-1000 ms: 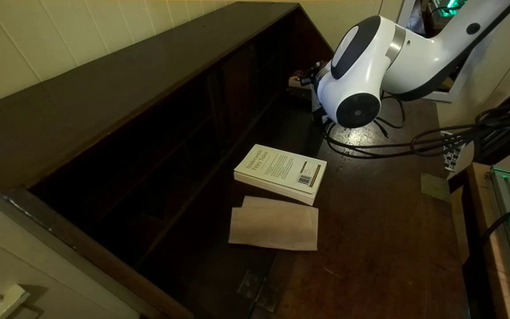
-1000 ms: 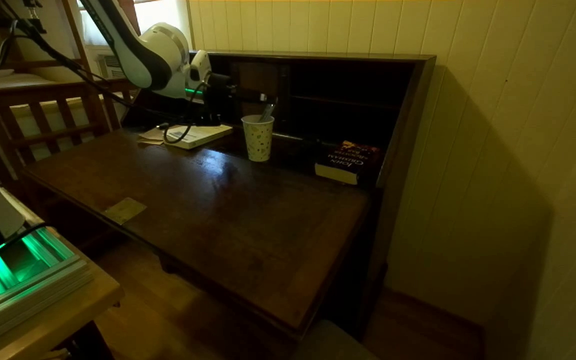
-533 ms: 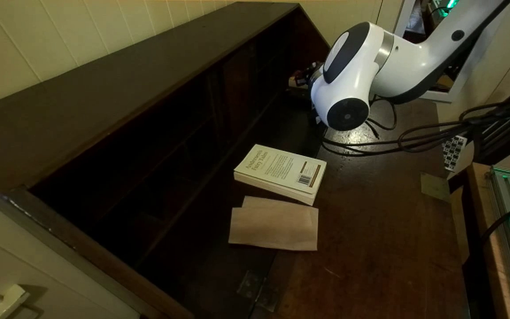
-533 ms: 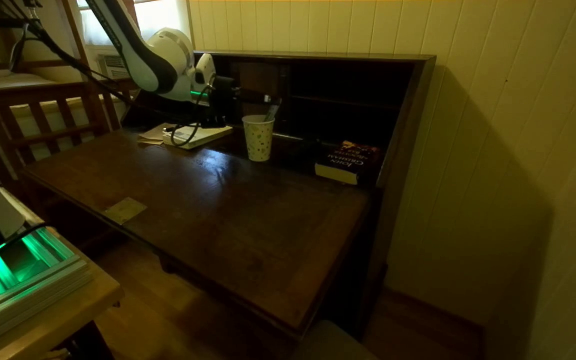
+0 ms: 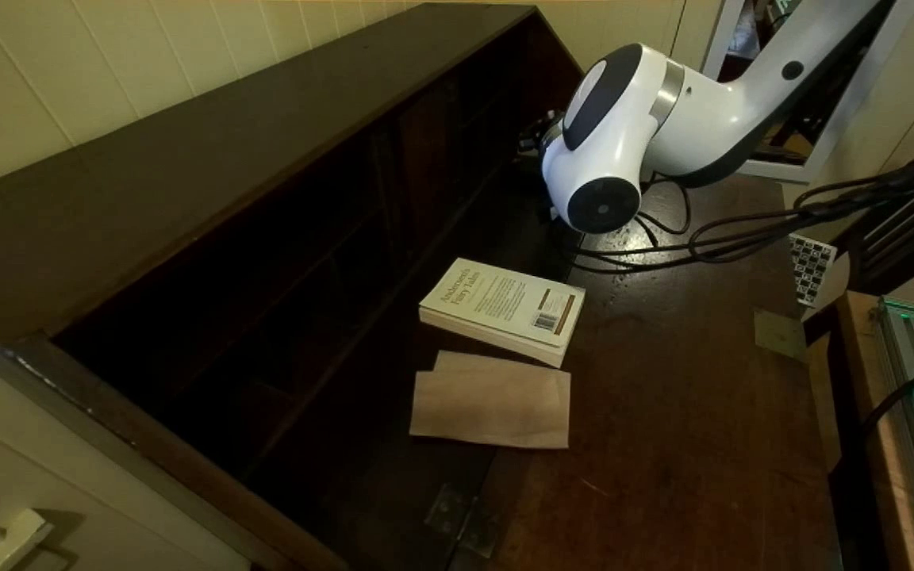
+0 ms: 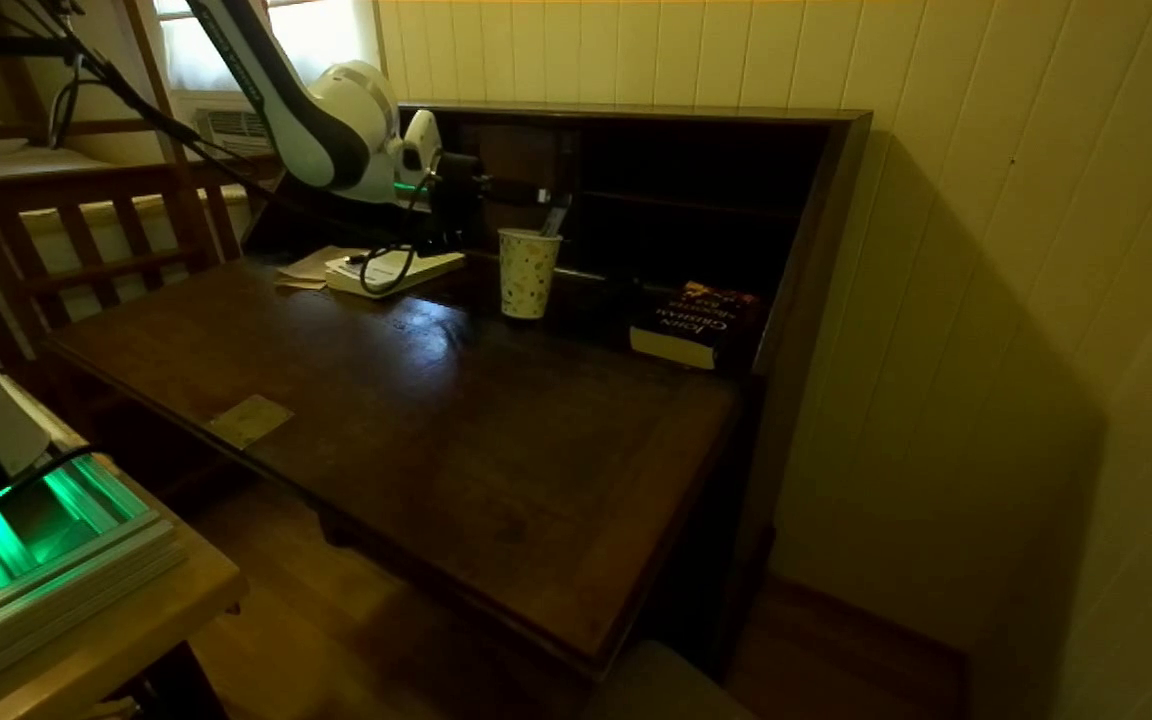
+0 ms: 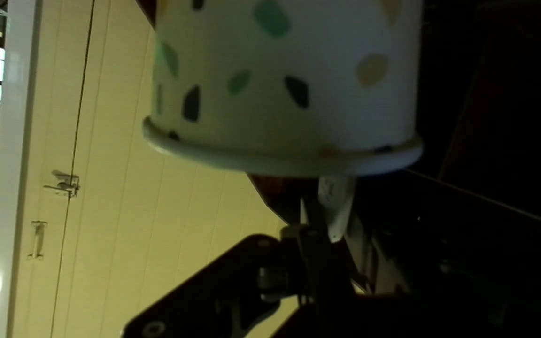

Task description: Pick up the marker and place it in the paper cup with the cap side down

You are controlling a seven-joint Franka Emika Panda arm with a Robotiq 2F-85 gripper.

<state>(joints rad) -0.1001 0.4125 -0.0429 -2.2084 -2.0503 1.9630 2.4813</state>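
Only the upper length of the marker (image 6: 555,218) clears the rim of the paper cup (image 6: 528,275); the rest is hidden inside, and which end bears the cap cannot be told. In an exterior view its long axis leans, top toward the right edge of the drop-leaf desk (image 6: 386,400); the cup stands upright near the leaf's back edge. The gripper (image 6: 543,196) is at the marker, one finger lost in shadow: grasping or released, I cannot tell. The wrist view cuts off the cup's base; in an exterior view the Panda arm (image 5: 608,135) hides the cup.

2 exterior views overlook the desk (image 5: 663,412); the wrist view crowds the cup (image 7: 280,80).
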